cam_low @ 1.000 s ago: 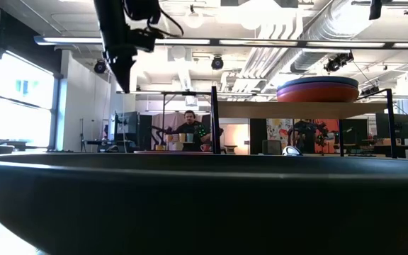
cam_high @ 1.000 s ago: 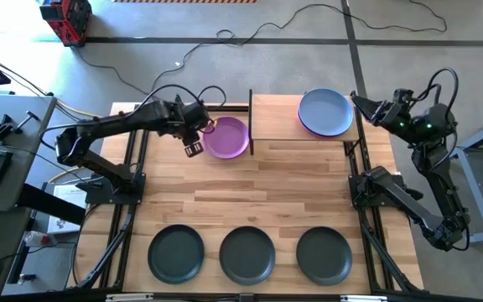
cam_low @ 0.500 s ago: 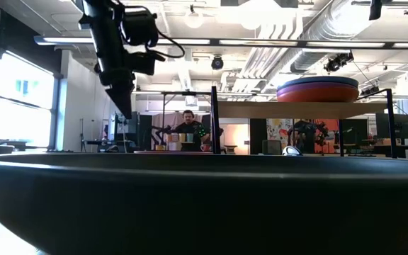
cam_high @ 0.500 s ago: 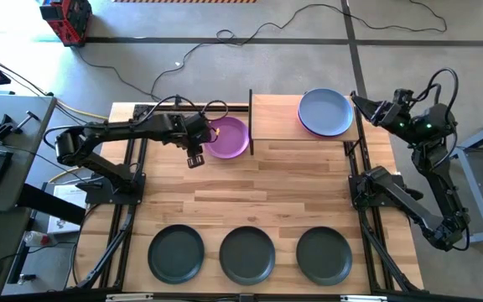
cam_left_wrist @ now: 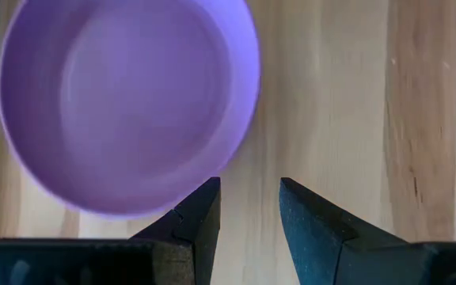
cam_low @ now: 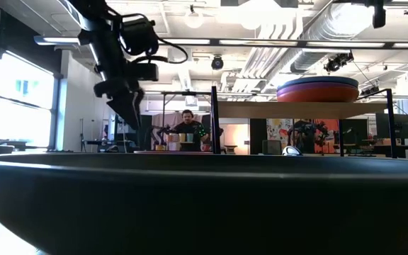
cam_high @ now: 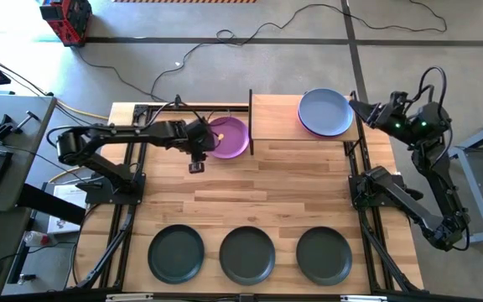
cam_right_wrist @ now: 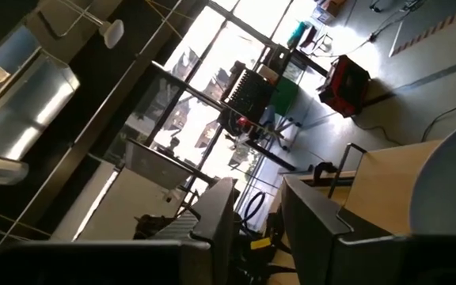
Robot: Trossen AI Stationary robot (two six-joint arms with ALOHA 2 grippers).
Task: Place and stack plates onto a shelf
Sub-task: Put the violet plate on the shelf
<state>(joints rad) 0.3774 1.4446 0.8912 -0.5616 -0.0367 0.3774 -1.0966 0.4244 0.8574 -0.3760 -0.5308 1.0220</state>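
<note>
now the left gripper (cam_high: 196,164), jaws open and empty, must close on the purple plate (cam_high: 227,137) rim.

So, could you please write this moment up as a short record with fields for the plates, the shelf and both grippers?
shelf: light-wood board at the table's far side
stack on shelf: pale blue-grey plate on top
purple plate: on the tabletop, just left of the shelf
dark plates: three in a row at the near edge, middle one
left gripper: open, at the purple plate's left rim, holding nothing
right gripper: beside the shelf's right end, empty
</note>
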